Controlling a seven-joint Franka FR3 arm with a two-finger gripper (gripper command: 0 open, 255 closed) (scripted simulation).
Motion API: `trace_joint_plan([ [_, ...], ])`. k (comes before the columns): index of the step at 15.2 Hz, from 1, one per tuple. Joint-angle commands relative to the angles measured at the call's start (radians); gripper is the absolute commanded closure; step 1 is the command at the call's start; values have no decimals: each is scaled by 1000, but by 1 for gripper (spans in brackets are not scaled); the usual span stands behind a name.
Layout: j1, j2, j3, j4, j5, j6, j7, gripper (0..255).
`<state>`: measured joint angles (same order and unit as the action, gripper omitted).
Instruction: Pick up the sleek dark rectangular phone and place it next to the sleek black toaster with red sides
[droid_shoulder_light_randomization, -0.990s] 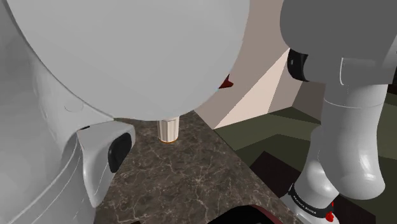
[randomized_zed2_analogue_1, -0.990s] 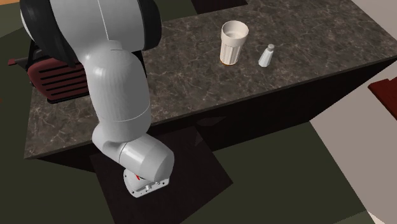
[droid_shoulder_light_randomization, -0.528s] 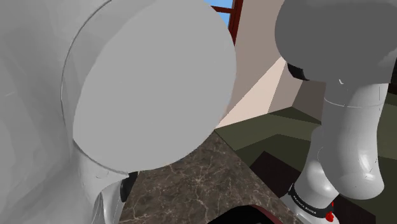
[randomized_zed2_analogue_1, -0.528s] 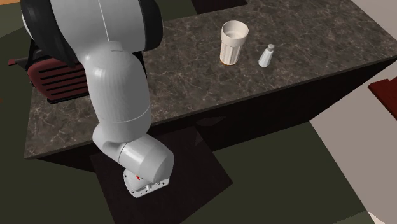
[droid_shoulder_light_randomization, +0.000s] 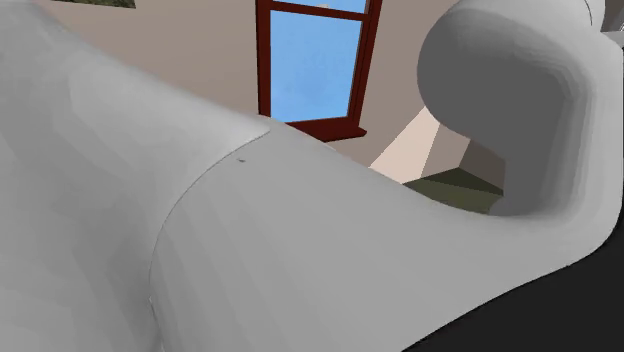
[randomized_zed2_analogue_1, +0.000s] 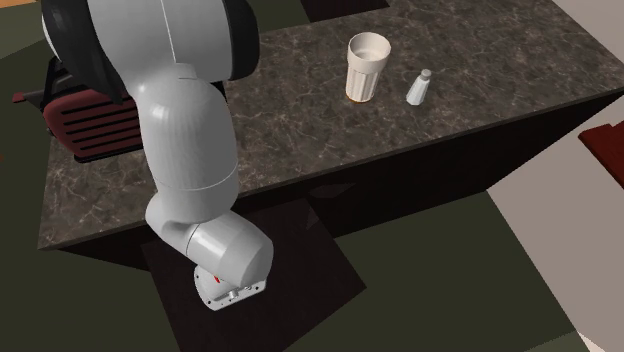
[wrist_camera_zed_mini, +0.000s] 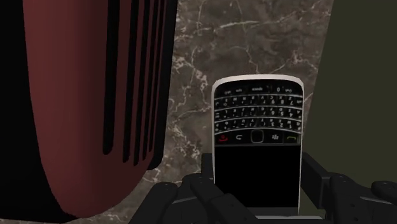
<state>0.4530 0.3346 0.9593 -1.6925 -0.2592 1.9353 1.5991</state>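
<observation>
Looming close in the shoulder view, the white arm (droid_shoulder_light_randomization: 250, 250) stands before a window (droid_shoulder_light_randomization: 315, 60). In the second exterior view it bends over the toaster (randomized_zed2_analogue_1: 95, 125) at the bench's (randomized_zed2_analogue_1: 300, 130) left end, well apart from the cup (randomized_zed2_analogue_1: 366, 66) and shaker (randomized_zed2_analogue_1: 419, 88). At the wrist, the jaws pinch the phone (wrist_camera_zed_mini: 257, 146) by its lower end, over the bench just beside the toaster's red side, likely for release there.

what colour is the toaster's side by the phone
Dark red with black slots on the toaster; clearest in the wrist view.
</observation>
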Motion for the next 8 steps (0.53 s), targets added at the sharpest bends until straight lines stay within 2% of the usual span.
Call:
trace_joint_plan([
  [1, 0, 5, -3, -21, -6, 24, 4, 255],
  [8, 9, 35, -21, -84, -38, 105, 23, 255],
])
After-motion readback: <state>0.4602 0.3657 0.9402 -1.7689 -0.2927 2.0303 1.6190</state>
